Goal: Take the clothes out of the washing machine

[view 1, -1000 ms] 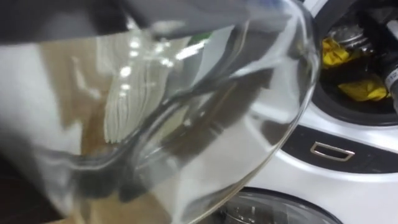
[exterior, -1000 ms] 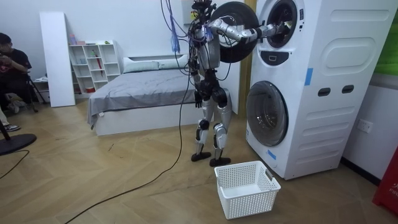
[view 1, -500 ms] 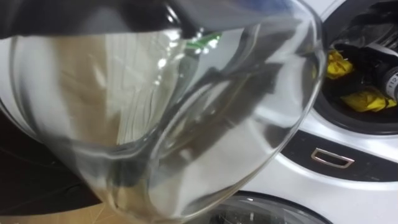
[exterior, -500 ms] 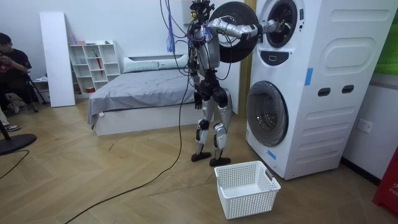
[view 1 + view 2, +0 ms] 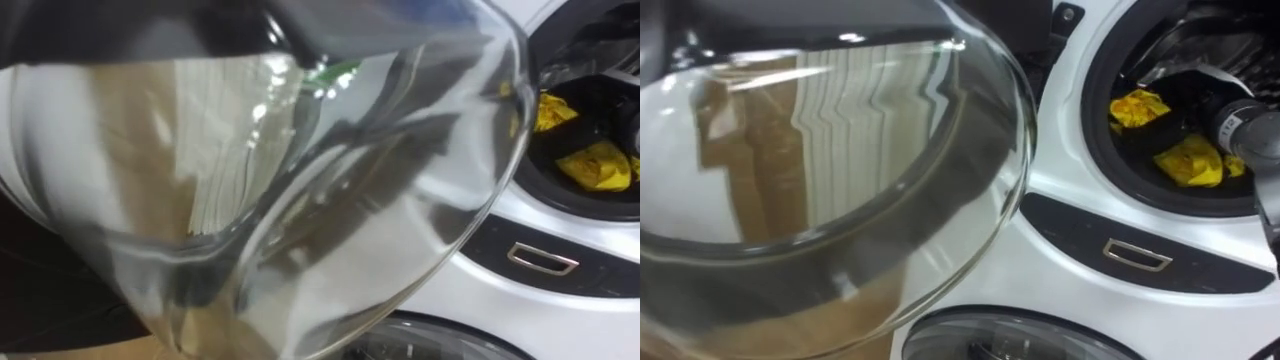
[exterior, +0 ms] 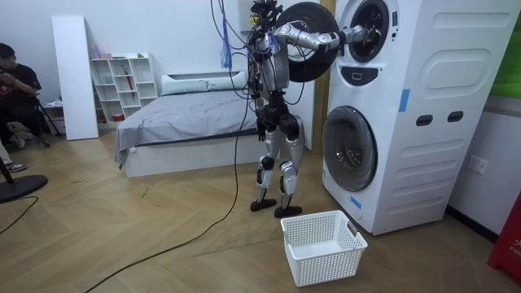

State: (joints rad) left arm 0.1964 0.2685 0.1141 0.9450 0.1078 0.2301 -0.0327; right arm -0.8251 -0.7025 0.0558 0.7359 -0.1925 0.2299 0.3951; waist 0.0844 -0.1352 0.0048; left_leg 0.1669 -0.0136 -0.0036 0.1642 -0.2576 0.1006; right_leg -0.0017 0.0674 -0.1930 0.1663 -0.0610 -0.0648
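Barely anything's moved in the last second: the head camera drifts a bit, and the right arm (image 5: 1243, 130) is still poking into the dark top drum (image 5: 1115, 150).

Eye views: the clear domed glass of the open round washer door (image 5: 300, 200) hogs the left. Past it, two crumpled yellow clothes (image 5: 1188, 160) lie in that drum of the white upper washing machine (image 5: 1070, 275), just beside the forearm.

Room view: the robot stands at the stacked machines with its right hand (image 6: 361, 35) at the drum mouth, and I can't tell what its fingers are doing. The left hand (image 6: 260, 128) hangs by the hip, fingers unreadable. A white lattice plastic laundry basket (image 6: 322, 244) sits near its feet.
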